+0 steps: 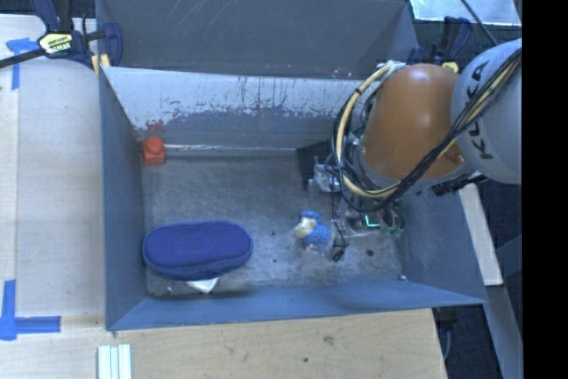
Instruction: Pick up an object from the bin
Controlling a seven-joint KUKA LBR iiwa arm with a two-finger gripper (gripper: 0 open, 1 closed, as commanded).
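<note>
Near wall: the bin (266,306) slopes in here, plain blue sheet metal, smooth and dull.
Front left floor: a blue pouch (197,248), a soft, padded-looking oval lying flat, with a white scrap (202,284) peeking out from under its near edge.
Front right floor: and here's the action. A small blue, yellow and white thing (311,229) lies alone, lumpy, probably a little plastic toy.
Gripper: the gripper (340,248) is down low at the floor, just beside that small thing on its right. I can't tell whether they touch.
Grip state: open or closed, I can't tell from this angle.
Step in hand: looks like the descent and line-up for a grasp, with nothing seen lifted yet.
Next move: I'd say centre over the toy, close on it, then rise straight up.
Above it: a glossy orange cover (408,124), looped with black and yellow cables (348,146).
Far left corner: a small orange piece (153,151), blocky, well apart from everything.
Far wall: the far wall (257,98) is scuffed and streaked with scratches.
</note>
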